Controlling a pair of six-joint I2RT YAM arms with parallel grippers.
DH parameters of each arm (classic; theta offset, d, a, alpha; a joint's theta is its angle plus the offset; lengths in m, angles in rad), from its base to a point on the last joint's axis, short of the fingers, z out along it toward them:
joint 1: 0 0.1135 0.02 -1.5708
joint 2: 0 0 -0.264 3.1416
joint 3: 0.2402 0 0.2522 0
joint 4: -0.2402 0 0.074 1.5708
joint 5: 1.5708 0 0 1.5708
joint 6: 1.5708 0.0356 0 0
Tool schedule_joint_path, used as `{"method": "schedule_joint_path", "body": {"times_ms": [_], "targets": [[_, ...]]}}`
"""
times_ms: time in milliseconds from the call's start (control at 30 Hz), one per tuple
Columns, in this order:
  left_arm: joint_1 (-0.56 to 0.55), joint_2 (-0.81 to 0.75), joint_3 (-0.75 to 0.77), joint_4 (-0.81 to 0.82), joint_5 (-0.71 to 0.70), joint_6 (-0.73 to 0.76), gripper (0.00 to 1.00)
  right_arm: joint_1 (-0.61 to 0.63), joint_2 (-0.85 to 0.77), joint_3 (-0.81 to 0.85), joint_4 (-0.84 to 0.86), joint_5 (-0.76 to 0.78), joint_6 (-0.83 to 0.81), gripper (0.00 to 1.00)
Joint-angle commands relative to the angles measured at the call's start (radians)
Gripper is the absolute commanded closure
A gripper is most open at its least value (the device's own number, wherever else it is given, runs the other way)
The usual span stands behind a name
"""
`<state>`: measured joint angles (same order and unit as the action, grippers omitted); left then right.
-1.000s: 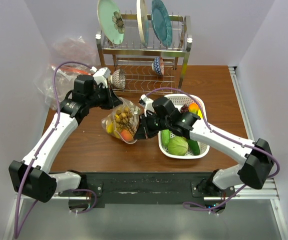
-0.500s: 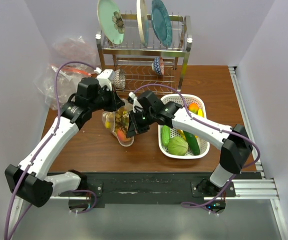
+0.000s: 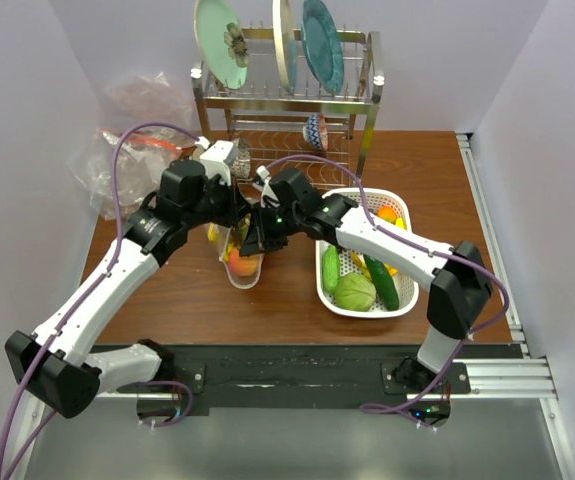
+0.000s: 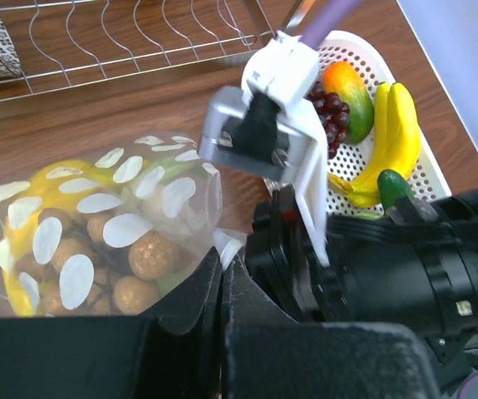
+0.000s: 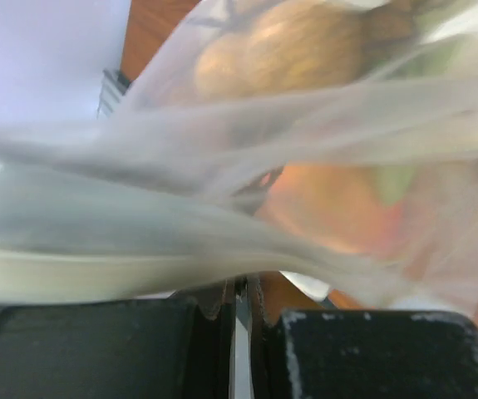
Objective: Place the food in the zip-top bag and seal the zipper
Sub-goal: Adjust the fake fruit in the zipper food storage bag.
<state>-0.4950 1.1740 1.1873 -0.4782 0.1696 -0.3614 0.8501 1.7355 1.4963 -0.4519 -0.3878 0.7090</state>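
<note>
At left, left claw [image 4: 222, 278] is pinched tight on the zip-top bag [image 4: 97, 208] edge, fingers together. Bag hangs between the 2 claws over the tabletop [image 3: 177, 290], just left of the white basket [image 3: 365, 314]. The food [image 4: 151, 258] is inside: brown balls, yellow, orange. Then right claw [image 5: 240, 303] is clamped on bag film, a sliver between fingers.

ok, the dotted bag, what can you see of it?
The bag is clear soft film with white oval dots on one face. It hangs narrow between the left hand and right hand, both pinching its top edge. Inside show brown balls, a yellow piece and an orange fruit. Whether its bottom touches the table cannot be told.
</note>
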Motion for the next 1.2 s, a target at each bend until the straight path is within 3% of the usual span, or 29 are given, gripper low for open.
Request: {"method": "schedule_joint_path", "body": {"times_ms": [0, 267, 367, 467, 533, 633, 1167], "targets": [[-0.030, -0.045, 0.021, 0.081, -0.008, 0.016, 1.00, -0.028, -0.020, -0.005, 0.137, 0.075, 0.084, 1.00], [-0.031, -0.031, 0.078, 0.066, -0.005, -0.059, 1.00, -0.028, -0.070, -0.129, 0.297, 0.292, 0.127, 1.00], [-0.031, -0.020, 0.106, 0.059, 0.005, -0.093, 1.00, -0.028, -0.047, -0.108, 0.271, 0.351, 0.127, 1.00], [-0.030, -0.011, 0.098, 0.079, 0.038, -0.125, 1.00, -0.028, -0.034, -0.099, 0.272, 0.371, 0.122, 0.87], [-0.030, -0.007, 0.092, 0.069, 0.016, -0.122, 1.00, -0.028, -0.069, -0.125, 0.307, 0.351, 0.112, 0.67], [-0.028, 0.010, 0.095, 0.052, -0.016, -0.114, 1.00, -0.028, -0.134, -0.148, 0.297, 0.330, 0.063, 0.51], [-0.022, 0.041, 0.101, 0.041, -0.002, -0.099, 1.00, -0.028, -0.439, -0.185, -0.114, 0.386, -0.321, 0.52]]}}
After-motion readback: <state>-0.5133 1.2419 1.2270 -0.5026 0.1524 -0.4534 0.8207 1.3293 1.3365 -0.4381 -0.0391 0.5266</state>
